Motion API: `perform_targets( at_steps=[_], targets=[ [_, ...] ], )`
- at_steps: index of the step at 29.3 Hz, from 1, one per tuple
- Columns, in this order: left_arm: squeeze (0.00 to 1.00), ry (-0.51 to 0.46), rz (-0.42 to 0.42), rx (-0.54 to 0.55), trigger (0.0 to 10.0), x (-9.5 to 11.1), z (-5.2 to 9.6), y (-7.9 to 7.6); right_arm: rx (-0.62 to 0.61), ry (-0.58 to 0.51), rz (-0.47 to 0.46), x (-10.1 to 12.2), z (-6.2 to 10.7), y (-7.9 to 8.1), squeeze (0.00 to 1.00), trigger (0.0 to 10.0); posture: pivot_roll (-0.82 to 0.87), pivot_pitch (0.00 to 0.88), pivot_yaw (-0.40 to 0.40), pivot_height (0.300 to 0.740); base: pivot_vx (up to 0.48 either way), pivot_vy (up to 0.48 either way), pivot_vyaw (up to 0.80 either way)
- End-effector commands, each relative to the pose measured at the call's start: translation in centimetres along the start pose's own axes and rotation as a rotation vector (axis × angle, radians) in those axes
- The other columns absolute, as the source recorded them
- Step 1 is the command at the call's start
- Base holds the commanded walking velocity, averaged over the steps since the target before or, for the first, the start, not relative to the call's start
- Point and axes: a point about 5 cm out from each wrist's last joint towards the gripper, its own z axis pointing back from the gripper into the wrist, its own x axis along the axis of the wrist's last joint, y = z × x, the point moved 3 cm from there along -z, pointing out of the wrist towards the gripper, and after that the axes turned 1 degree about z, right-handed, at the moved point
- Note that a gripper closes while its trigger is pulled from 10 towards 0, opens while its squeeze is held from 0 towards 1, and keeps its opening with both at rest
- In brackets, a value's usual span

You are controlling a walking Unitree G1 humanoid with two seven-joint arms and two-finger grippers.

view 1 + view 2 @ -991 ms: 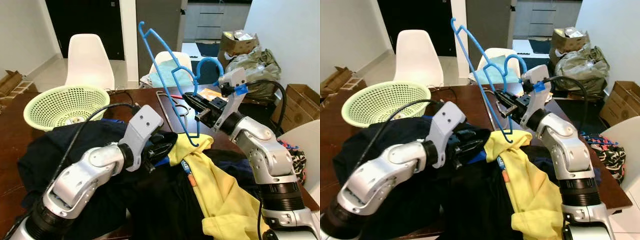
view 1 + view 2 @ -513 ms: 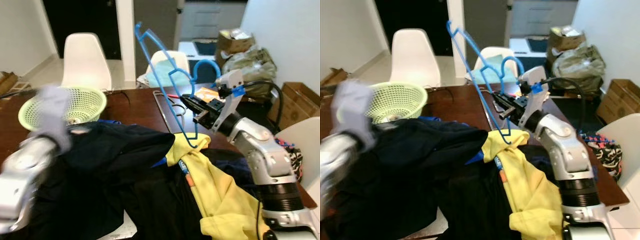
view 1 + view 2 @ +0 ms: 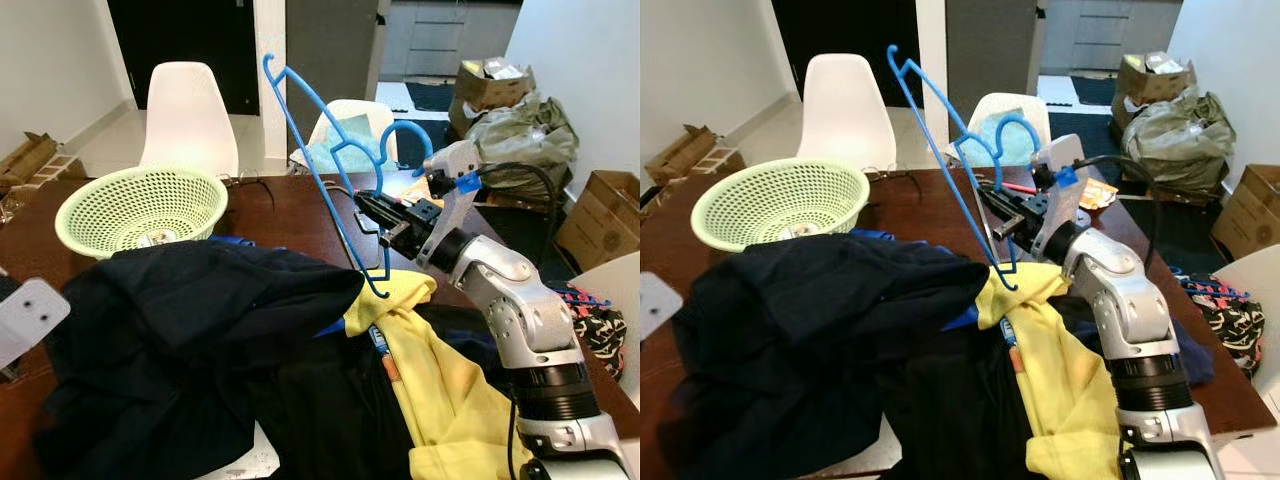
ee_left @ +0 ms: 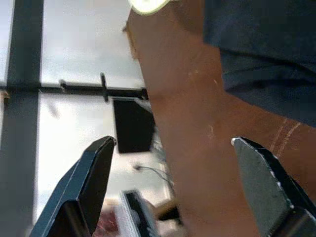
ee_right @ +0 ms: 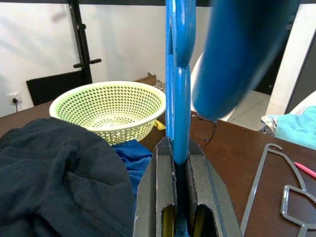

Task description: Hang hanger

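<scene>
A blue plastic hanger (image 3: 307, 150) stands tilted above the brown table (image 3: 270, 215), one shoulder end up and to the left. My right gripper (image 3: 378, 207) is shut on the hanger's lower part; the right wrist view has the blue bar (image 5: 177, 98) pinched between the two fingers (image 5: 163, 192). The hanger's lowest corner hangs just over a yellow garment (image 3: 430, 370). My left gripper (image 4: 173, 187) is open and holds nothing, beside the table's edge at the lower left, where its white wrist plate (image 3: 30, 315) shows.
A dark navy pile of clothes (image 3: 190, 320) covers the near table. A pale green basket (image 3: 140, 210) stands at the back left. A grey wire hanger (image 5: 276, 168) lies on the table. White chairs (image 3: 190, 110) stand behind; boxes and bags (image 3: 510, 110) sit at the right.
My left arm has pulled back off the clothes pile to the lower left edge. The right gripper still holds the blue hanger in about the same place.
</scene>
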Motion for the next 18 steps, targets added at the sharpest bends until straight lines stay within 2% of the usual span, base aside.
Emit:
perform_targets(
  at_steps=[1, 5, 6, 7, 12, 18],
  targets=[
    [0.0, -0.035, -0.119, -0.037, 10.0, 0.2, -0.6, -0.6, -0.01, -0.006, 0.007, 0.3, 0.1, -0.2, 0.0, 10.0, 0.03, 0.0, -0.017, 0.74, 0.0, 0.0, 0.0],
    [0.0, -0.081, -0.215, -0.072, 10.0, 0.3, -1.6, -1.1, -0.016, -0.003, 0.013, 0.3, 0.3, -0.4, 0.0, 10.0, 0.01, 0.0, -0.012, 0.74, 0.0, 0.0, 0.0],
    [0.0, -0.081, -0.215, -0.072, 10.0, 0.3, -1.6, -1.1, -0.016, -0.003, 0.013, 0.3, 0.3, -0.4, 0.0, 10.0, 0.01, 0.0, -0.012, 0.74, 0.0, 0.0, 0.0],
    [0.0, -0.09, -0.245, -0.066, 10.0, 0.3, -2.3, -1.0, -0.024, -0.003, 0.015, 0.4, 0.5, -0.5, 0.0, 10.0, 0.01, 0.0, -0.008, 0.74, 0.0, 0.0, 0.0],
    [0.0, -0.092, -0.254, -0.063, 10.0, 0.2, -2.8, -1.0, -0.028, -0.003, 0.017, 0.4, 0.7, -0.6, 0.0, 10.0, 0.0, 0.0, -0.004, 0.74, 0.0, 0.0, 0.0],
    [0.0, -0.13, -0.295, -0.046, 10.0, 0.8, -4.4, -1.2, -0.036, 0.0, 0.022, 0.4, 0.9, -0.7, 0.0, 10.0, -0.01, 0.0, -0.001, 0.74, 0.0, 0.0, 0.0]
  ],
)
